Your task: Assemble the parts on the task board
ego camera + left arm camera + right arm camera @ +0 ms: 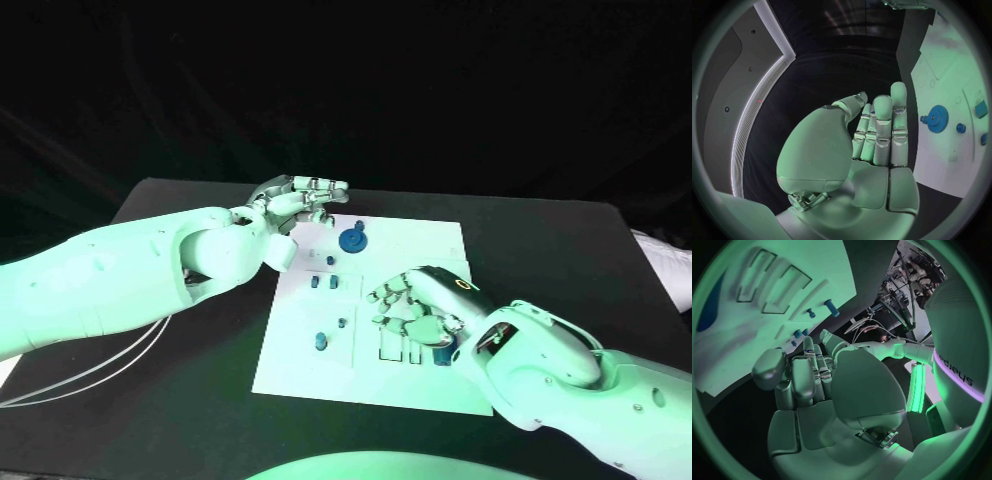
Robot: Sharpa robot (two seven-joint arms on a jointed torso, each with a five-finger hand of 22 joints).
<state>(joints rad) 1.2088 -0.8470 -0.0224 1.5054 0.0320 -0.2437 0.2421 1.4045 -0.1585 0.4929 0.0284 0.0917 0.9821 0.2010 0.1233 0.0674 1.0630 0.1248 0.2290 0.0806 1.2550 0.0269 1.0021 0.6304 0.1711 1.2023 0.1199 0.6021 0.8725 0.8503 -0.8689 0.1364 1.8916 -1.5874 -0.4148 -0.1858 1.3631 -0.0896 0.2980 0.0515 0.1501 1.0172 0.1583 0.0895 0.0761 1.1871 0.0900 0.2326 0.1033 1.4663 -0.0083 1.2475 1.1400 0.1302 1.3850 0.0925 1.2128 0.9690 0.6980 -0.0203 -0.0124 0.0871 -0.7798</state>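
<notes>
At centre of the black surface (173,215): white task board (418,245), lying flat.
Parts: blue gear (352,239) near the board's far edge; small blue pegs (320,342) stand along its left side.
Left hand (296,200): at the board's far-left corner, fingers together, holding nothing.
Right hand (418,310): over the board's slots, fingers curled, apparently empty.
</notes>
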